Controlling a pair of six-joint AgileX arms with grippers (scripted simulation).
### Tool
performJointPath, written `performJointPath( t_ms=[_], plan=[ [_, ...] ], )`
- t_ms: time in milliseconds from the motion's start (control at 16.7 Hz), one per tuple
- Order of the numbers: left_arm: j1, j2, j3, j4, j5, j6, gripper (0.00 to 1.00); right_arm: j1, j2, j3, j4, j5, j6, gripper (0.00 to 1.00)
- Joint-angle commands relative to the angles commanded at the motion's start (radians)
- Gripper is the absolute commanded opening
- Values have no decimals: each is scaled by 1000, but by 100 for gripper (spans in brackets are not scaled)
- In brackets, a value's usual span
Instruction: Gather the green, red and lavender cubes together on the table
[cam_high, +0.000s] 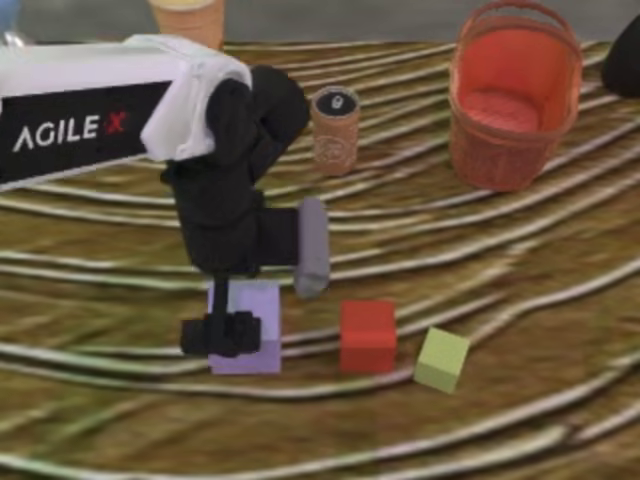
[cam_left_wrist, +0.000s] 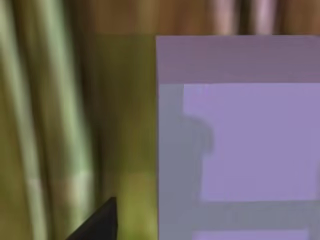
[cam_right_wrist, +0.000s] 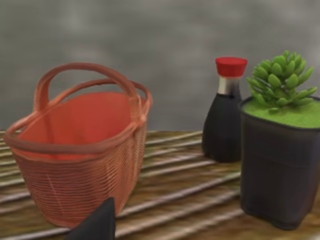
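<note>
Behind cubes: can (cam_high: 335, 128), basket (cam_high: 515, 95); left pincer (cam_high: 221, 333) over lavender cube (cam_high: 246, 328), grip unclear.

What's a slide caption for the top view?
Left hand over the lavender cube, red cube and green cube alongside.

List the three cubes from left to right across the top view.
Lavender cube under the left gripper → red cube → green cube.
</note>
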Motion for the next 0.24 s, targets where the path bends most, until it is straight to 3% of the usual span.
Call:
performJointPath(
  t_ms=[240],
  plan=[
    [7,-40,63,-88,-1,-2,100,0,0,0,0,0,0,100]
  ],
)
